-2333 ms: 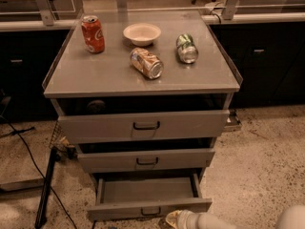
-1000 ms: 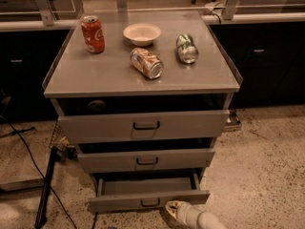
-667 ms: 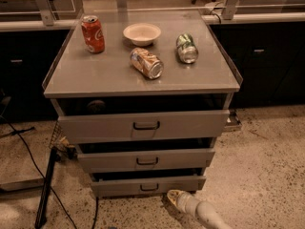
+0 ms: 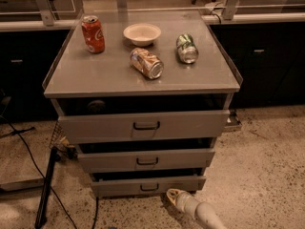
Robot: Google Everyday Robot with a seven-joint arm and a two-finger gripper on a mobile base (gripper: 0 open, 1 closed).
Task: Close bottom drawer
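Observation:
The grey cabinet [image 4: 143,75] has three drawers. The bottom drawer [image 4: 119,186] is the narrowest grey front, with a small dark loop handle [image 4: 149,188] at its centre. It sits nearly pushed in, only a thin dark gap above it. My gripper [image 4: 171,194] is low at the floor, just right of the handle, its cream tip close to or touching the drawer front. The white arm [image 4: 205,214] runs off toward the bottom right.
On the cabinet top stand a red can [image 4: 92,33], a white bowl [image 4: 142,33], a tan can on its side [image 4: 147,63] and a green can on its side [image 4: 187,47]. The top drawer [image 4: 143,125] and middle drawer [image 4: 145,160] stick out slightly. A black stand leg [image 4: 46,187] and cables lie at the left.
The bottom drawer was pulled far out and has slid back in, its interior no longer showing. My gripper has moved forward with it, toward the cabinet.

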